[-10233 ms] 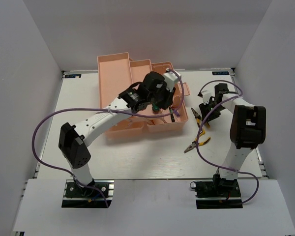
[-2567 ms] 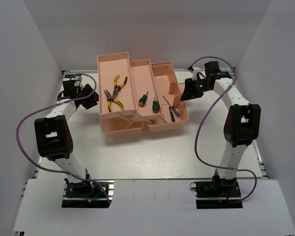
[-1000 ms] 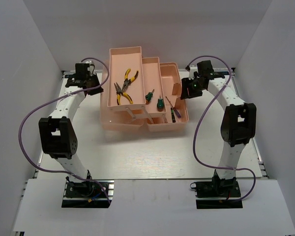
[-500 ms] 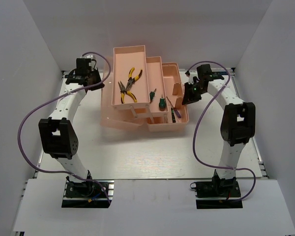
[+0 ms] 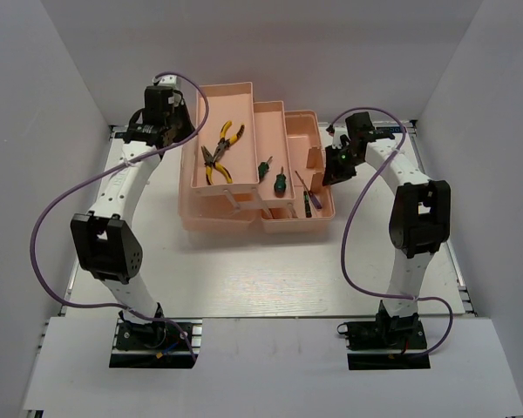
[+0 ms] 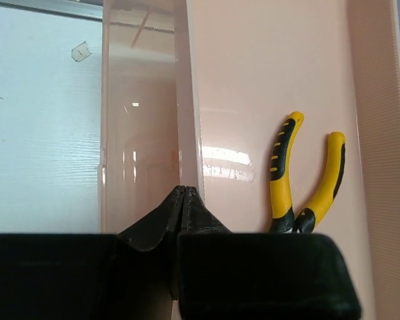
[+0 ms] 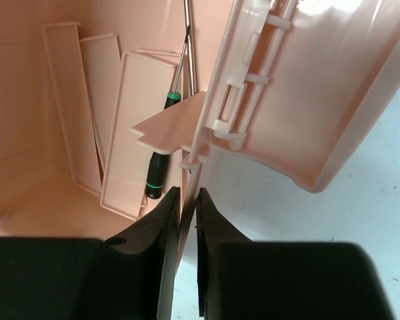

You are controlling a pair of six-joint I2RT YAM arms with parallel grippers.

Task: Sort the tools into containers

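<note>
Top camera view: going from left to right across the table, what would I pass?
left gripper, clamped on the pink toolbox wall → yellow-handled pliers → first stubby green screwdriver → second stubby green screwdriver → thin dark screwdriver → right gripper, clamped on the toolbox's right side.

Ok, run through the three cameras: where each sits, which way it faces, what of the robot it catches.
Top external: above and behind the bases, facing down; left arm, right arm, toolbox and pliers show.
Left wrist: on the left arm, facing along the left gripper, shut on a tray wall; pliers beside it.
Right wrist: on the right arm, facing along the right gripper, clamped on the toolbox's edge.
Shared: top and left wrist both show the pliers.
</note>
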